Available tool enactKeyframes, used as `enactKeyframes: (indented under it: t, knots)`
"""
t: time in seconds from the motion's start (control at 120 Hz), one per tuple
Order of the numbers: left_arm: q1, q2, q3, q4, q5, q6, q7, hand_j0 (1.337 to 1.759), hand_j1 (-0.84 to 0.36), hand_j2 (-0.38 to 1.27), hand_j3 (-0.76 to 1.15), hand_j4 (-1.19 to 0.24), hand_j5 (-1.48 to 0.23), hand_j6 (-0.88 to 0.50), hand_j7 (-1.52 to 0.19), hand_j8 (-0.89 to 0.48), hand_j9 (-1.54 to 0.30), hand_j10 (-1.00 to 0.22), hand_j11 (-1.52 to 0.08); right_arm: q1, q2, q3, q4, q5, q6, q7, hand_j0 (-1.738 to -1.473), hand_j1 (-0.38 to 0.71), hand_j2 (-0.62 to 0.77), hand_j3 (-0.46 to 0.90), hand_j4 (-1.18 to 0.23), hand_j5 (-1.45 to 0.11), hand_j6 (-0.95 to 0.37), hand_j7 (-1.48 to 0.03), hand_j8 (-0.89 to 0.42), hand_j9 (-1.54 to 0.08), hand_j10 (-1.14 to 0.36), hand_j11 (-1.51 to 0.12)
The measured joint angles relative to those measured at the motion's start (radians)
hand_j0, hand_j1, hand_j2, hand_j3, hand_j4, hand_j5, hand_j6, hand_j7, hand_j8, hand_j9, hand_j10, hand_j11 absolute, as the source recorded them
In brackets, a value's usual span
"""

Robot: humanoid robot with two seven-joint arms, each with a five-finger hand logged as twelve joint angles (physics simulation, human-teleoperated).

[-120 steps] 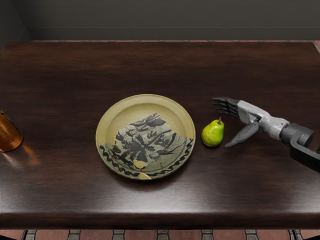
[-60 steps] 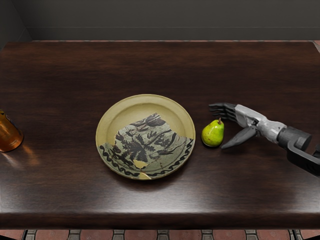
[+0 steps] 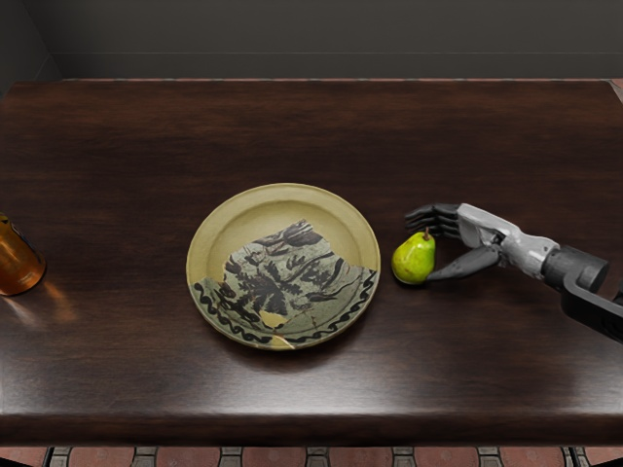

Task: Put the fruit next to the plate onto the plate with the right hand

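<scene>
Nearest, the thumb [image 3: 456, 266] of the right hand [image 3: 472, 236] reaches leftward low over the desk [image 3: 311, 389], its tip at the near-right flank of the pear [image 3: 414, 259]. The pear stands upright on the desk, stem up, just beside the right rim of the plate [image 3: 224, 219] and not on it. Beyond it, the four fingers [image 3: 428, 216] stretch left past the stem on the far side, slightly curled. So the fruit sits between thumb and fingers, in the mouth of an unclosed grasp. I cannot tell whether any tip touches it. The fingers hold nothing yet. The coming move likely needs them to close near-to-far across the pear, then carry it left to the plate.
</scene>
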Motion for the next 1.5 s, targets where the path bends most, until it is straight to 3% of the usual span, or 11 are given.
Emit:
enactKeyframes:
  t: [0.417, 0.933, 1.267, 1.5]
  knots:
    - [0.000, 0.000, 0.000, 0.000, 0.000, 0.000, 0.000, 1.658, 0.35, 0.00, 0.00, 0.00, 0.00, 0.00, 0.00, 0.00, 0.00, 0.00, 0.00, 0.000, -0.002, 0.002, 0.012, 0.000, 0.034, 0.007, -1.658, 0.18, -0.02, 0.00, -0.46, -0.59, -0.46, -0.59, -0.43, -0.59, -0.46, -0.59]
    - [0.000, 0.000, 0.000, 0.000, 0.000, 0.000, 0.000, 1.658, 0.35, 0.00, 0.00, 0.00, 0.00, 0.00, 0.00, 0.00, 0.00, 0.00, 0.00, 0.010, -0.044, 0.027, 0.026, 0.000, 0.162, 0.022, -1.658, 0.22, 0.18, 0.00, -0.54, -0.71, -0.49, -0.71, -0.45, -0.71, -0.54, -0.71]
    - [0.000, 0.000, 0.000, 0.000, 0.000, 0.000, 0.000, 1.658, 0.35, 0.00, 0.00, 0.00, 0.00, 0.00, 0.00, 0.00, 0.00, 0.00, 0.00, 0.014, -0.147, 0.099, 0.129, 0.000, 0.231, 0.022, -1.658, 0.23, 0.20, 0.00, -0.56, -0.73, -0.49, -0.73, -0.45, -0.73, -0.55, -0.73]
    - [0.000, 0.000, 0.000, 0.000, 0.000, 0.000, 0.000, 1.658, 0.35, 0.00, 0.00, 0.00, 0.00, 0.00, 0.00, 0.00, 0.00, 0.00, 0.00, 0.014, -0.151, 0.143, 0.170, 0.002, 0.254, 0.022, -1.658, 0.23, 0.22, 0.00, -0.56, -0.73, -0.50, -0.73, -0.45, -0.73, -0.56, -0.73]
